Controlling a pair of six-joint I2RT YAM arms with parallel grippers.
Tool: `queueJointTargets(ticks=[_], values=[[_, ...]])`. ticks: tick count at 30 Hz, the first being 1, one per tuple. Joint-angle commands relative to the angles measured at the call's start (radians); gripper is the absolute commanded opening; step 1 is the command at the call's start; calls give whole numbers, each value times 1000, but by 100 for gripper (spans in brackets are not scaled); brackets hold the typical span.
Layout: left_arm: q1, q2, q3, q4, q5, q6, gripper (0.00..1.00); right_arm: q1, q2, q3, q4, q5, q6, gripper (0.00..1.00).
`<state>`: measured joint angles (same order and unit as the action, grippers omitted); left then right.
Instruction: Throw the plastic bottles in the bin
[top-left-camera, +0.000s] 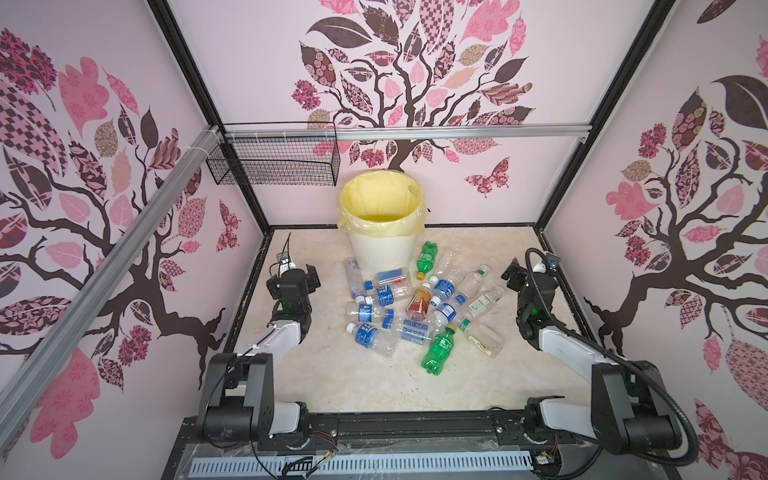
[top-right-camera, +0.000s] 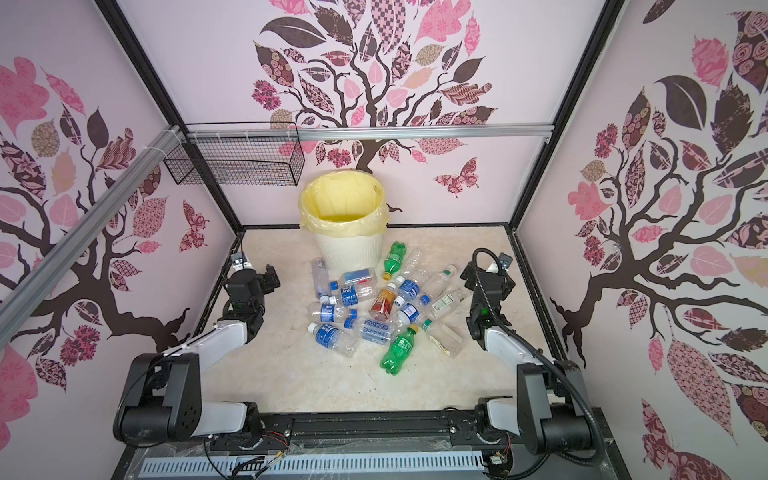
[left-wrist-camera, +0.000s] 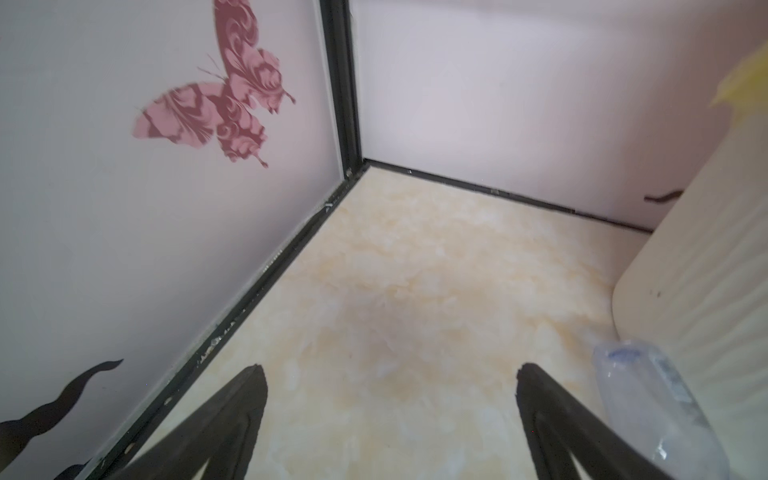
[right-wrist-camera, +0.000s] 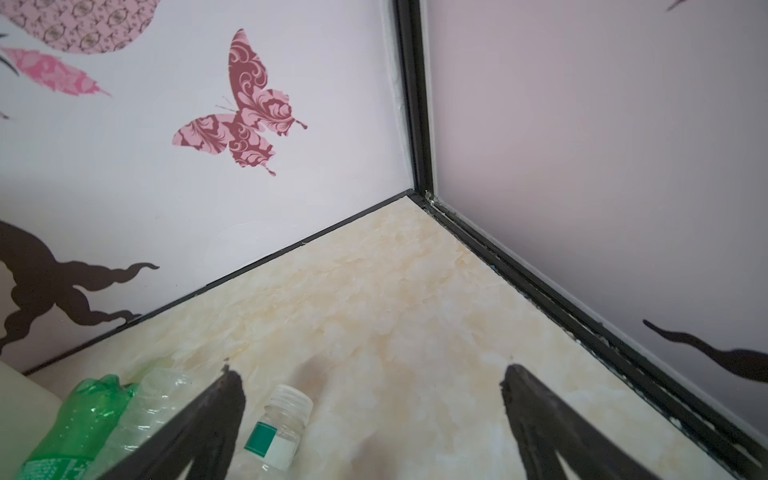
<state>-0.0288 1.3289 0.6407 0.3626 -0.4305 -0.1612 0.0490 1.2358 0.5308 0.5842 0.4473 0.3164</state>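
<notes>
The plastic bottles (top-left-camera: 415, 328) lie on their sides in a loose heap on the middle of the table (top-left-camera: 374, 386), spreading from the foot of the bin (top-left-camera: 376, 253) toward the right edge. Most are clear with blue labels and caps. An amber-red labelled bottle (top-left-camera: 417, 305) lies in their midst, one green bottle (top-left-camera: 438, 347) lies at the near side of the heap, and a second green bottle (top-left-camera: 426, 257) lies just beside the bin. The bin stands upright at the middle of the table's far edge, and its pale yellow bag (top-left-camera: 380, 199) is folded over the rim. No bottle can be seen inside it. The left arm (top-left-camera: 286, 328) reaches along the left edge. The left jaws are spread wide with nothing between them, over bare table facing the far left corner, with a clear bottle (left-wrist-camera: 648, 399) lying against the bin wall (left-wrist-camera: 706, 291) beside one jaw. The right arm (top-left-camera: 552, 336) reaches along the right edge. The right jaws are likewise wide apart and hold nothing, facing the far right corner, with a capped clear bottle (right-wrist-camera: 274, 432) near one jaw. A black wire basket (top-left-camera: 274, 164) hangs on a rail above the far left corner.
</notes>
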Motion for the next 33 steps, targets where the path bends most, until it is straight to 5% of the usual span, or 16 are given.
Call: queueJointTargets(ticks=[1,7,14,25,28,33], values=[[-29,-69,37,-293,-31,-83,97,-7,-76,68,-253,-22,139,100],[-53,-175,156,-538,82,-297,97,-7,-138,185,-547,-208,194,99],[-80,-231,251,-760,398,-407,97,-1,-127,267,-895,-333,180,100],[-676,-266,320,-942,181,-414,97,299,-251,232,-1095,-330,201,100],[-767,-247,329,-1001,141,-429,97,397,-294,221,-1137,-292,239,100],[-784,-269,285,-1005,176,-479,97,597,-304,175,-1177,-233,368,100]])
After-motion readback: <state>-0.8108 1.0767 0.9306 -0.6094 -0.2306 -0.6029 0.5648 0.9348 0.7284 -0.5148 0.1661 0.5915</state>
